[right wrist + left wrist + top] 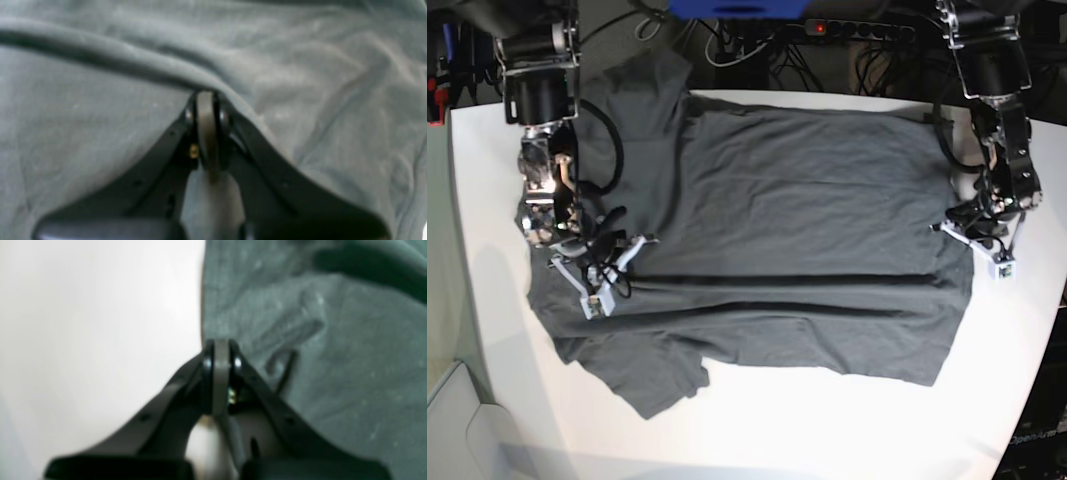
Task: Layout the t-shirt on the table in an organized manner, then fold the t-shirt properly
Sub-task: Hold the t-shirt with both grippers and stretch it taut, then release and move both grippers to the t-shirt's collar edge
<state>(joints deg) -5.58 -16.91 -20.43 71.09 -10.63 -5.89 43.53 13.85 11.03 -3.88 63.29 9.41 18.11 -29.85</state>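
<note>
Charcoal-grey t-shirt (777, 230) lies spread across the white counter (487, 250), one long raised crease running across its width. Right tool (207, 100) sits on the sleeve-side end of that crease, jaws together with a fold of the cloth pinched between them. Left tool (221, 348) is at the opposite side edge of the shirt, right where fabric meets bare counter, jaws together; its wrist view is too blurred to tell whether cloth is caught. Count: one shirt, one counter, two tools.
</note>
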